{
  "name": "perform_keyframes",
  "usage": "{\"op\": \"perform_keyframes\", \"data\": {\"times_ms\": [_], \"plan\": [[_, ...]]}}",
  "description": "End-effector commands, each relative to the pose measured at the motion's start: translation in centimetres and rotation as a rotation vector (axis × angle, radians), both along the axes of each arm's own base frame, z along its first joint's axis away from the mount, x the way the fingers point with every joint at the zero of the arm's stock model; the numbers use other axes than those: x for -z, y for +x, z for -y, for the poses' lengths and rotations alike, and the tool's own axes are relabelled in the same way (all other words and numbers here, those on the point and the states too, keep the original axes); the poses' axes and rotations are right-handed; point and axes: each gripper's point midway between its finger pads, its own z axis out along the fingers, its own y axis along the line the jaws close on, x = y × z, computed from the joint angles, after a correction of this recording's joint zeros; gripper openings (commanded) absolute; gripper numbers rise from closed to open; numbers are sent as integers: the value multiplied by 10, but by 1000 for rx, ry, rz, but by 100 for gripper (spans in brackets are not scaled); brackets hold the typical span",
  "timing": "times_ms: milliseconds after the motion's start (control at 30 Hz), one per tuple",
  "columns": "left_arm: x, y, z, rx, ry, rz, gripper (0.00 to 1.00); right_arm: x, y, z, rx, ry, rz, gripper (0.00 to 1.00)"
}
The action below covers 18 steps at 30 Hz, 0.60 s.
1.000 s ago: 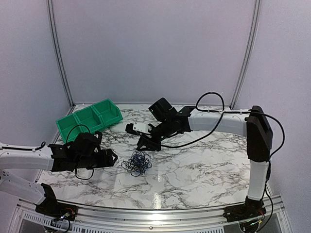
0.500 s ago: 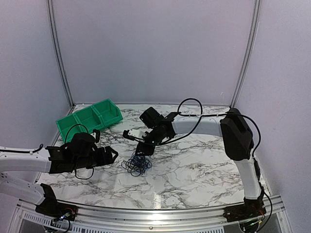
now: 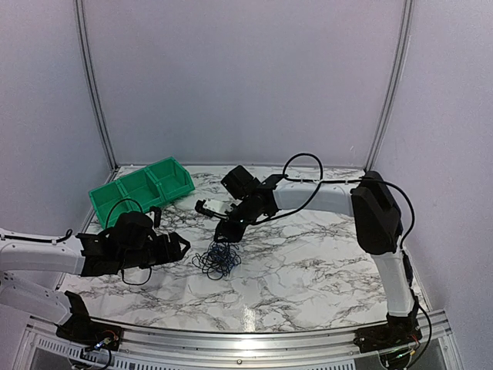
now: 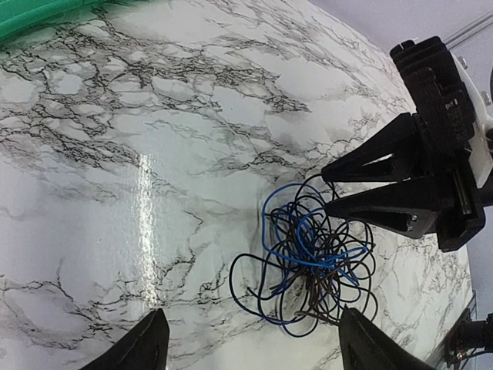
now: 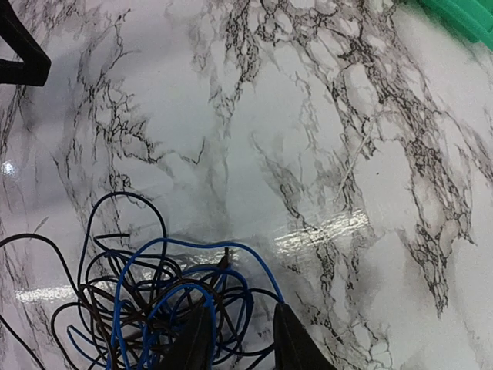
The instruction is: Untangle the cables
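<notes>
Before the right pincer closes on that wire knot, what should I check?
1. Right pincer open: ok, fingers apart.
2. Right pincer at the knot of thin blue and black wires: ok, tips at its edge.
3. Only one strand between its fingers: cannot tell; several loops cross there.
4. Left pincer open and off the knot: ok, wide, beside it, not touching.
5. Knot away from the green plastic bin: ok, it lies apart on the marble-patterned table.
</notes>
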Motion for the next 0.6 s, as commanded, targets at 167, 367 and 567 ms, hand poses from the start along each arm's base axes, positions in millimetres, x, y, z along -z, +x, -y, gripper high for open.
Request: {"op": "perform_keyframes", "data": {"times_ms": [167,367,567], "plan": [[-9,2,7,32,-40,40,79,-26,28,5,98,20,59,39],[-10,3,7,30,-32,45,78,-13,23,4,86,16,-7,34],[-9,6,8,24,-32,47,79,-16,13,-2,45,56,-64,26]]}}
